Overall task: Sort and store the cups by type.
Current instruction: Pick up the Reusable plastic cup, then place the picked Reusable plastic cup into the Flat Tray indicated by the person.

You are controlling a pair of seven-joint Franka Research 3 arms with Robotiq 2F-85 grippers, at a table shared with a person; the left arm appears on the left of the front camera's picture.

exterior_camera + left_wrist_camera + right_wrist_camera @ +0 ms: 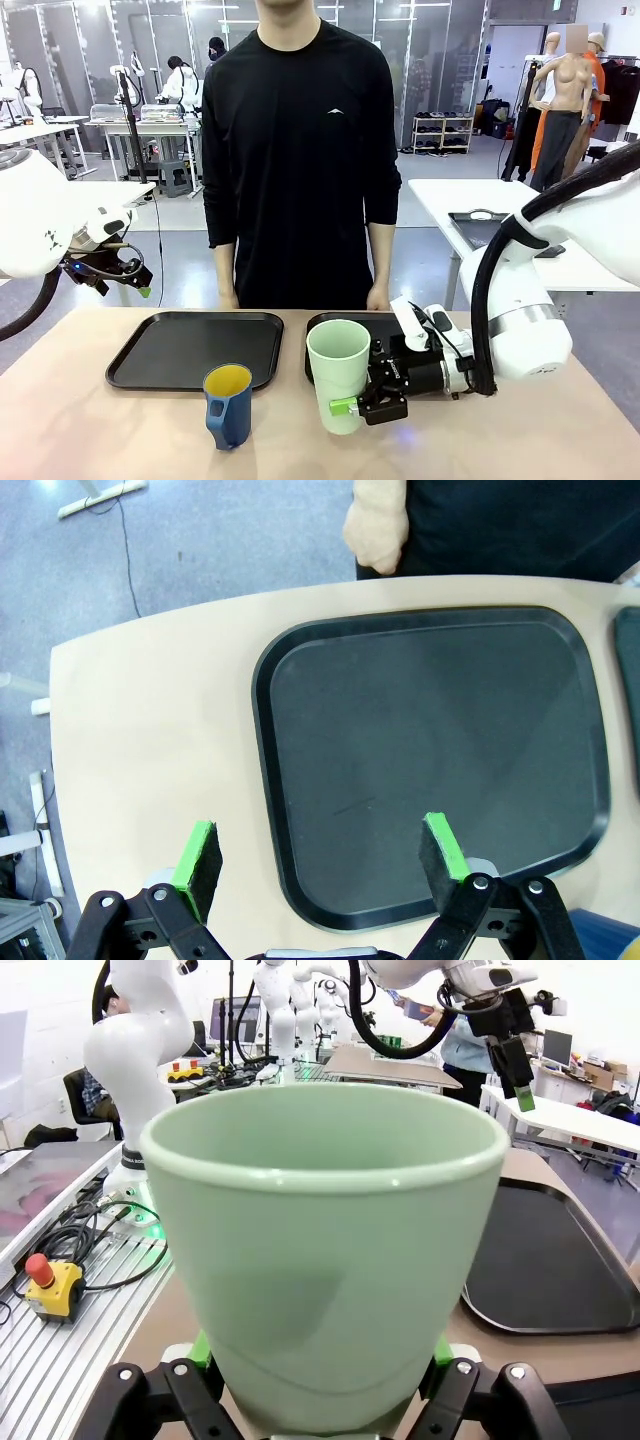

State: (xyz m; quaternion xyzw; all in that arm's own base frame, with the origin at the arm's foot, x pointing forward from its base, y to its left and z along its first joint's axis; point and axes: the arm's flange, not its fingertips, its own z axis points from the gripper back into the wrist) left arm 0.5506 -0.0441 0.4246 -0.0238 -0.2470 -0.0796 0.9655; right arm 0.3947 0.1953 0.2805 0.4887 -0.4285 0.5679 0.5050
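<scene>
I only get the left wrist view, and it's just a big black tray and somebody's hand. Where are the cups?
Observer: The tall pale mint-green plastic tumbler is upright on the robot's right, with the right end effector shut on its lower part.
Operator: Is it in a tray?
Observer: No. It is in front of a second black plastic tray, on the robot's side, not in it.
Operator: And the other cup?
Observer: The short dark blue mug with a yellow inside stands upright on the bare table, just nearer the robot than your tray.
</scene>
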